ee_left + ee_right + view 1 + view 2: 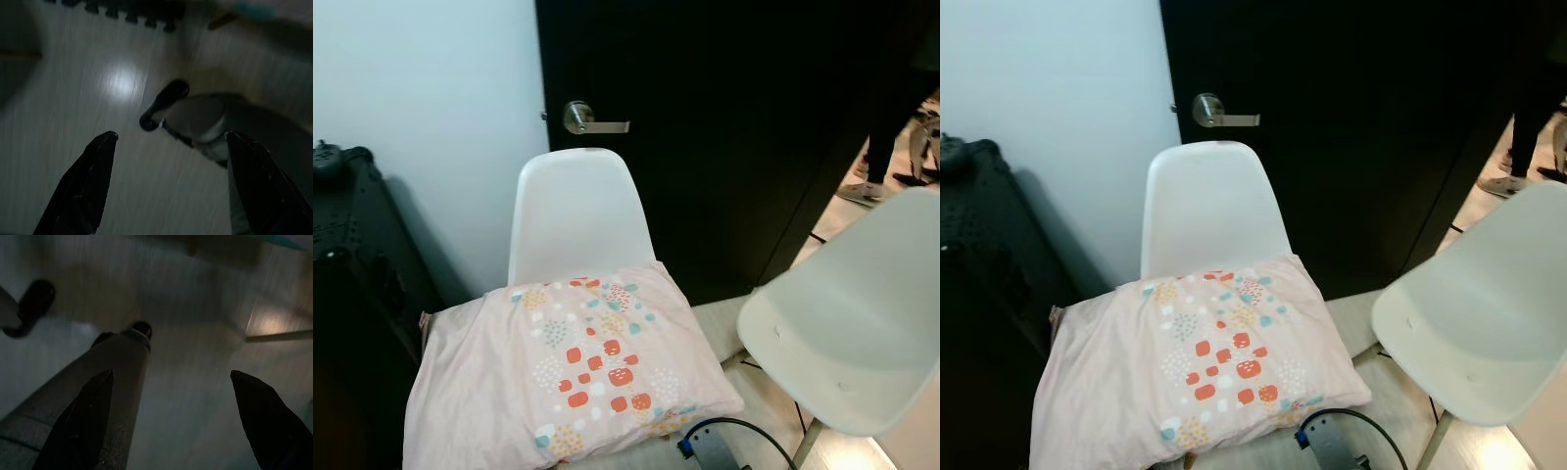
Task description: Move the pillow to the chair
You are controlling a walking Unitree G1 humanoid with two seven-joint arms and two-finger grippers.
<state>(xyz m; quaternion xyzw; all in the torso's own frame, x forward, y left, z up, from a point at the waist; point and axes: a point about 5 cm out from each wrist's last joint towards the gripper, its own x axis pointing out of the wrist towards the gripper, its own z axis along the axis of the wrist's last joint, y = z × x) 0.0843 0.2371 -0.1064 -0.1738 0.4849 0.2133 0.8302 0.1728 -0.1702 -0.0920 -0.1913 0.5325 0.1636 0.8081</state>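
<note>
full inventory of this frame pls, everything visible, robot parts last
pillow: 1, pale pink with orange, teal and white print, lying on the seat of the chair by the door
chairs: 2, white; one under the pillow, one to its right, bare seat
door: 1, black, behind the chairs
door handle: 1, silver lever
wall: pale blue, left of the door
cabinet: 1, black, far left
cable: 1, black, on the floor
person's leg: dark trousers, past the door
left tool: open, above the floor
right tool: open, above the floor
</note>
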